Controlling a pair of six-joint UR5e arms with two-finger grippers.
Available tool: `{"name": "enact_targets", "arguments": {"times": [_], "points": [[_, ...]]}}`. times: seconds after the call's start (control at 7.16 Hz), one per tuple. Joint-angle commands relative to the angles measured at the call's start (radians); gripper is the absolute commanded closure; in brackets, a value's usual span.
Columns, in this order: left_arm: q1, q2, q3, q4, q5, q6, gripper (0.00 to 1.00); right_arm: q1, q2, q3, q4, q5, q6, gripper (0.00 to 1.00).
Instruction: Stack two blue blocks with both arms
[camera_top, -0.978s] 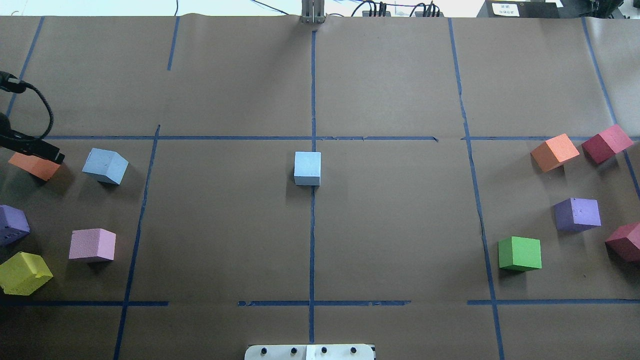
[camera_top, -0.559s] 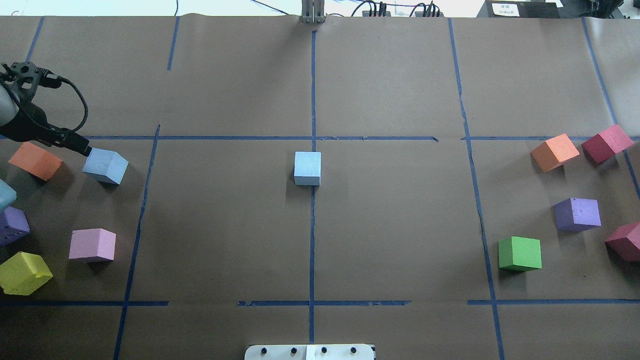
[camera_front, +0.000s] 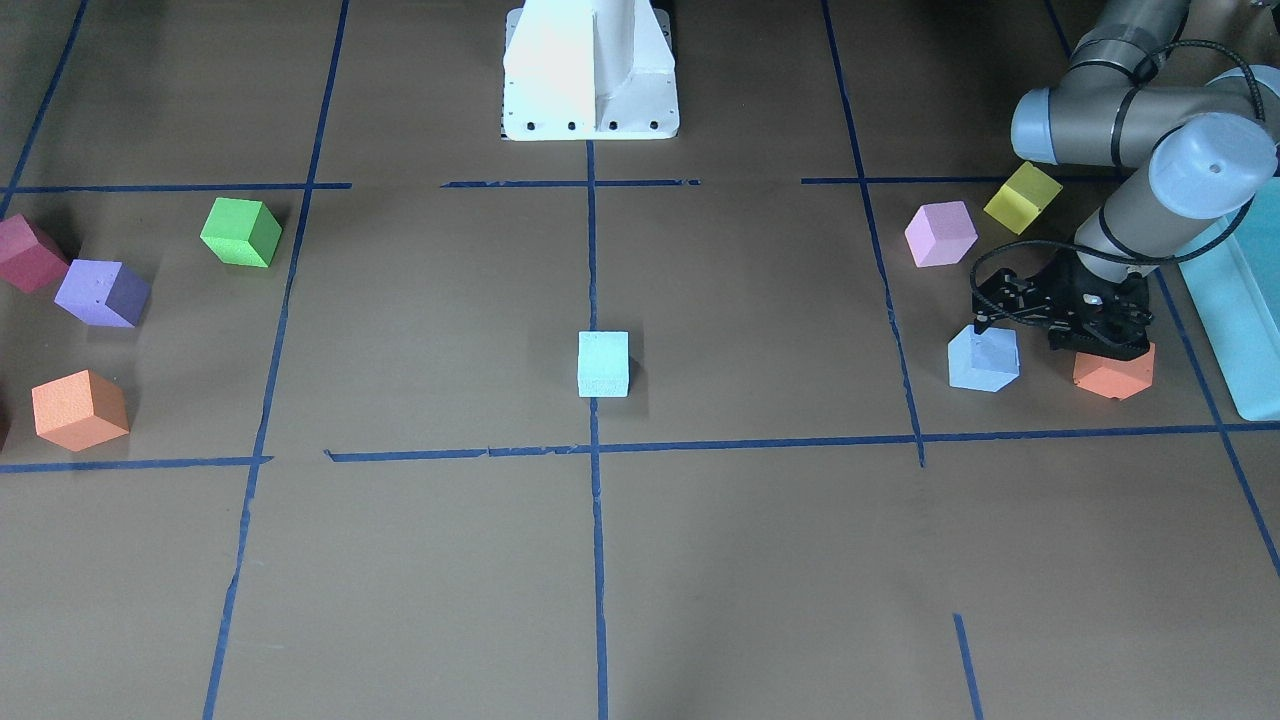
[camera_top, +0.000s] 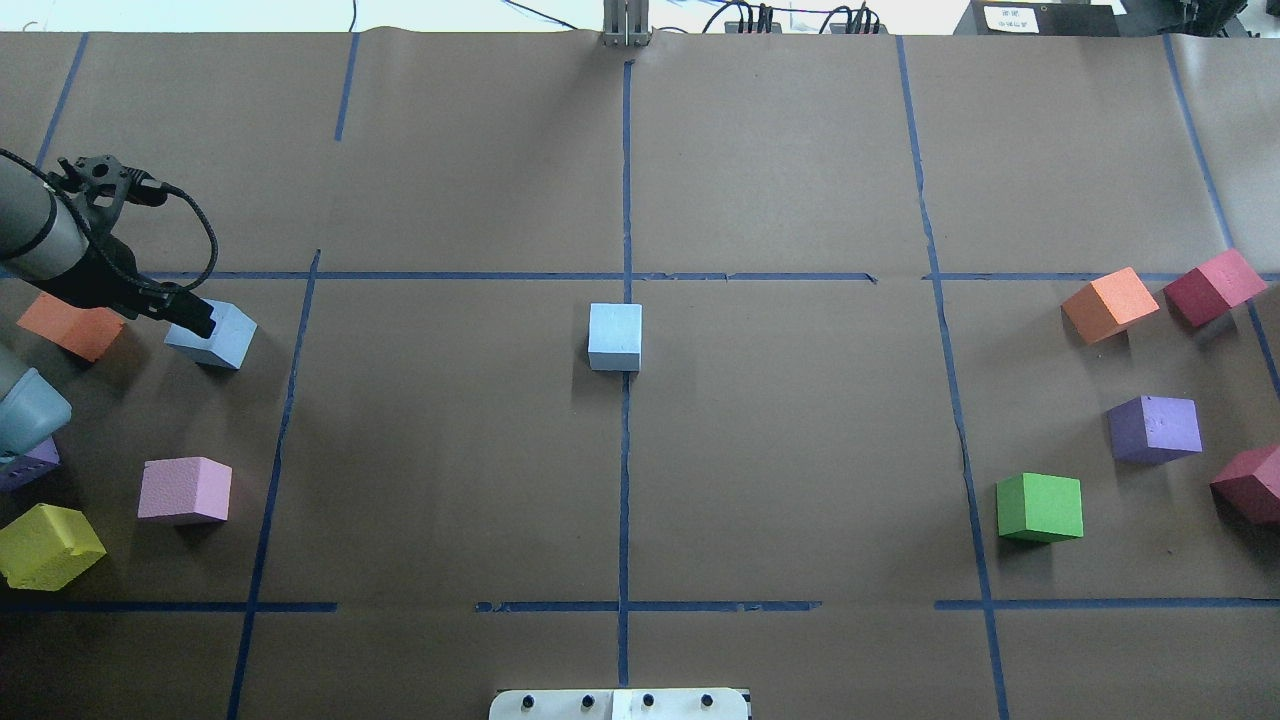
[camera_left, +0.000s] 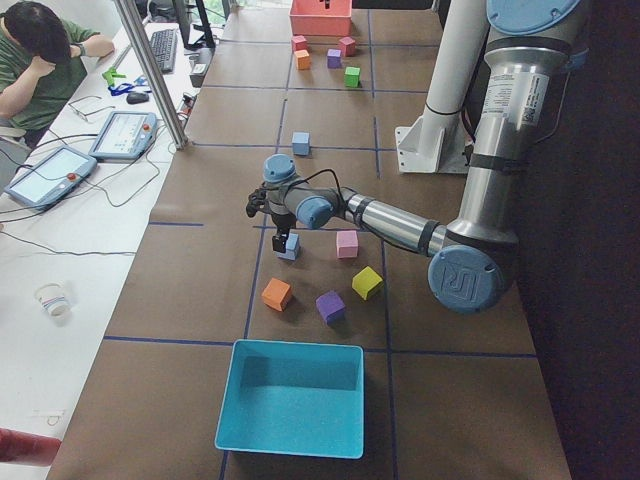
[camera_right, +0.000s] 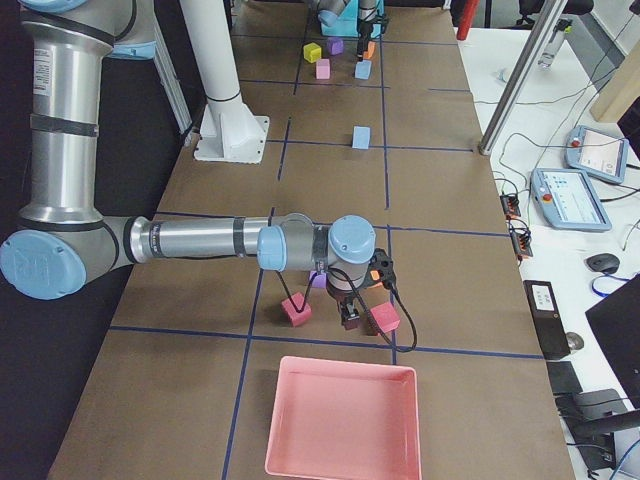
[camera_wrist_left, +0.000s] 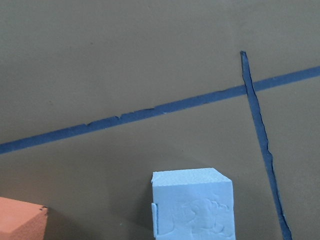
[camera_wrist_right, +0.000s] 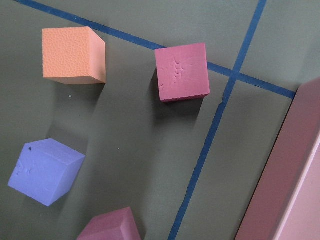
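An aqua-tinted blue block (camera_top: 614, 337) sits alone at the table's centre, also in the front view (camera_front: 603, 364). A periwinkle blue block (camera_top: 222, 340) sits at the left, also in the front view (camera_front: 983, 358) and low in the left wrist view (camera_wrist_left: 192, 205). My left gripper (camera_top: 197, 320) hangs just over that block's left edge, beside an orange cube (camera_top: 68, 325). In the front view the left gripper (camera_front: 1095, 345) looks spread and empty. My right gripper (camera_right: 350, 318) shows only in the right side view, over dark red cubes; I cannot tell if it is open or shut.
Pink (camera_top: 185, 490), yellow (camera_top: 48, 545) and purple cubes lie near the left arm. Orange (camera_top: 1110, 304), dark red (camera_top: 1215, 286), purple (camera_top: 1155, 428) and green (camera_top: 1040, 507) cubes lie at the right. A teal box (camera_left: 290, 398) and a pink tray (camera_right: 340, 420) stand at the table's ends.
My left arm has come in from the left edge. Its gripper has moved right, from over the orange cube to the periwinkle block. No block has moved.
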Motion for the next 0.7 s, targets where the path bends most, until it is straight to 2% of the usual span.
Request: {"name": "enact_targets", "arguments": {"times": [0.0, 0.56], "points": [[0.015, -0.031, 0.046, 0.000, 0.000, -0.003, 0.00, 0.000, 0.000, -0.001, 0.000, 0.000, -0.002, 0.00], [0.043, -0.076, 0.134, 0.000, -0.002, -0.075, 0.00, 0.000, 0.000, -0.001, 0.000, 0.000, -0.002, 0.00]]}}
